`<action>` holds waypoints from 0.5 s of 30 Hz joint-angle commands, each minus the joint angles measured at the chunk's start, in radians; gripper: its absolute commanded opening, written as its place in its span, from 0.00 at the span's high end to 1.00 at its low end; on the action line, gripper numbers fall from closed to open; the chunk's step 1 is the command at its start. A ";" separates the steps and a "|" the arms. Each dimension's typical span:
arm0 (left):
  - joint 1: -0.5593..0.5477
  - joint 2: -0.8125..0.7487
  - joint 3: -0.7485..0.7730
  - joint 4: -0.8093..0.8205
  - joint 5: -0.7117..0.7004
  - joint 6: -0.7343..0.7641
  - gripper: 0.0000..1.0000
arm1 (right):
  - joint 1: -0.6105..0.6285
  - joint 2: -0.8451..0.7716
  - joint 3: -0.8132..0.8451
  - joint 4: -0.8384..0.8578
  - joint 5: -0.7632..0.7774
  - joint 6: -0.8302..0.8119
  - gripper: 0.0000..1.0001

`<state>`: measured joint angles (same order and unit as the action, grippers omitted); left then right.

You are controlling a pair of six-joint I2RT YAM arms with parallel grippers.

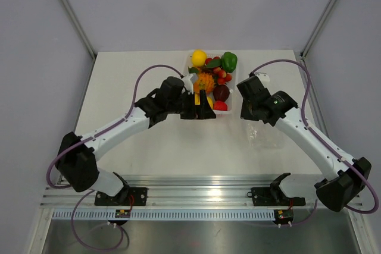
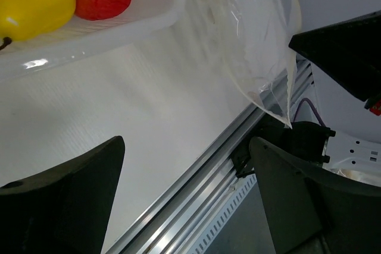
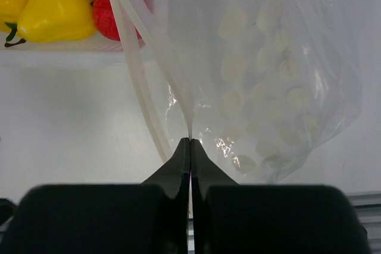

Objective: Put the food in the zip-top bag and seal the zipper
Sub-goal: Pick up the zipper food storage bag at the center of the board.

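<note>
The food lies in a white tray [image 1: 237,81]: a yellow fruit [image 1: 198,57], a green pepper [image 1: 229,61], an orange piece [image 1: 204,81], a dark purple one [image 1: 221,92] and a red one [image 1: 220,106]. My left gripper [image 1: 202,110] is open and empty at the tray's near end; its view [image 2: 187,144] shows table and a metal rail between the fingers. My right gripper [image 3: 190,140] is shut on the rim of the zip-top bag [image 3: 268,75], with the zipper strip [image 3: 128,46] running up from it. The bag [image 1: 266,136] lies right of the tray, with no food in it.
A yellow pear-shaped fruit [image 3: 56,7] and a red fruit [image 3: 104,16] sit in the tray's near end. An aluminium rail [image 1: 202,185] runs along the table's near edge. Grey walls close in the table on three sides.
</note>
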<state>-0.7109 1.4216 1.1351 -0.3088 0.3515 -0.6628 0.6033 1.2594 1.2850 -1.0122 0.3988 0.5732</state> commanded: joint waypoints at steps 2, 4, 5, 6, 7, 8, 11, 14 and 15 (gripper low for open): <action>-0.054 0.082 0.080 0.134 -0.005 -0.096 0.12 | 0.007 -0.037 -0.021 0.073 -0.086 0.016 1.00; -0.085 0.129 0.097 0.146 -0.017 -0.129 0.13 | 0.007 -0.048 -0.026 0.081 -0.103 0.022 1.00; -0.094 0.140 0.097 0.157 -0.035 -0.144 0.14 | 0.007 -0.049 -0.026 0.080 -0.107 0.030 1.00; -0.113 0.148 0.089 0.178 -0.058 -0.159 0.14 | 0.007 -0.051 -0.027 0.083 -0.118 0.033 1.00; -0.120 0.160 0.081 0.230 -0.059 -0.191 0.15 | 0.007 -0.054 -0.029 0.083 -0.121 0.037 1.00; -0.130 0.168 0.077 0.249 -0.059 -0.204 0.16 | 0.007 -0.057 -0.029 0.083 -0.127 0.046 1.00; -0.156 0.221 0.104 0.252 -0.082 -0.212 0.22 | 0.007 -0.075 -0.035 0.086 -0.155 0.069 1.00; -0.168 0.281 0.140 0.243 -0.077 -0.218 0.36 | 0.007 -0.101 -0.055 0.098 -0.170 0.085 1.00; -0.174 0.292 0.152 0.246 -0.074 -0.221 0.39 | 0.007 -0.104 -0.058 0.095 -0.173 0.086 1.00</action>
<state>-0.8742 1.6779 1.2243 -0.1318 0.3035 -0.8577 0.6033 1.1904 1.2377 -0.9524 0.2581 0.6281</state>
